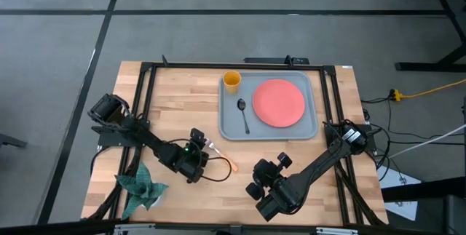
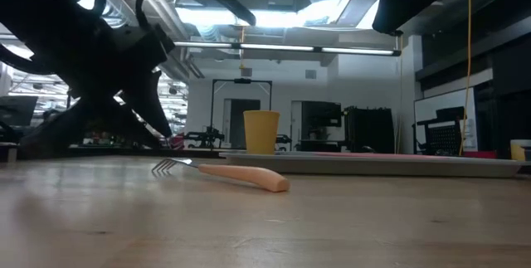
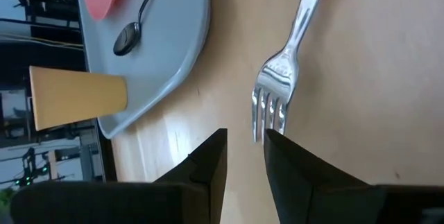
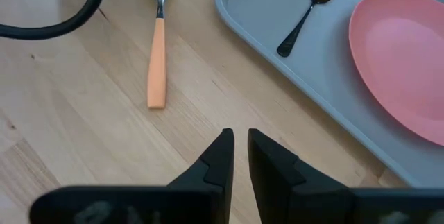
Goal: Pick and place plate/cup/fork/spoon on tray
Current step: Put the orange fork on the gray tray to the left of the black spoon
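With the wooden table (image 1: 291,169) taking up most of the high view, the grey-blue tray (image 1: 313,130) is the thing to measure everything else from; it sits at the table's far side. The coral plate (image 1: 278,102) lies flat in the tray's right half. The yellow-orange cup (image 1: 231,81) stands upright in the tray's far left corner, and the dark spoon (image 1: 242,114) lies on the tray floor between cup and plate, bowl toward the cup, not touching either one.

The fork (image 1: 222,156) is the only piece off the tray. It's flat on the wood just off the tray's near left corner, orange handle pointing away from the left gripper (image 1: 204,145), tines right at that gripper's fingertips. That gripper holds nothing, and its fingers stand only a narrow gap apart, just short of the tines.

The right gripper (image 1: 271,165) hangs over bare wood in front of the tray's near edge, also empty, fingers nearly together with a slim slit between them.

A crumpled green cloth (image 1: 143,184) sits well to the left of the tray, near the table's front corner.
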### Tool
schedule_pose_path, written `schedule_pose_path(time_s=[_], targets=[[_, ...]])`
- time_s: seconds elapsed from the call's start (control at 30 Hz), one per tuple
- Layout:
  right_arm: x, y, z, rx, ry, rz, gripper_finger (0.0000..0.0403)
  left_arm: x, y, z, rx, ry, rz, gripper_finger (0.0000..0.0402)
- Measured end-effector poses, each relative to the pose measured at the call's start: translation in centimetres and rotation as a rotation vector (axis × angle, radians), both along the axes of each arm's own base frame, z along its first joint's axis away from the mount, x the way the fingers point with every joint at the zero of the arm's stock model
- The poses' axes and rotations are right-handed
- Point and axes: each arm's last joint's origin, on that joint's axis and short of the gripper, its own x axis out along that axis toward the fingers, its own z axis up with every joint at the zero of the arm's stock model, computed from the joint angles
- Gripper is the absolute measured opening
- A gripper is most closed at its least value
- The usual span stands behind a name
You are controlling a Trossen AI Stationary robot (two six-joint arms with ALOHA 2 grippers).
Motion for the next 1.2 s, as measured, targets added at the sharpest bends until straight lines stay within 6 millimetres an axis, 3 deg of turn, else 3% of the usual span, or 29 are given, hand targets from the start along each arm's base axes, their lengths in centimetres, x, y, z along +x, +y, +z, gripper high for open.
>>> schedule_pose_path(time_s=[0.77,1.2], targets=[[0.0,0.0,0.0,-0.001,0.001,0.0,0.0049,0.0,-0.1,0.0,0.0,0.001,-0.004,0.009],[0.0,0.0,0.0,-0.001,0.002,0.001,0.0049,-0.3,-2.1,0.2,-0.081,-0.053,-0.078,0.009]])
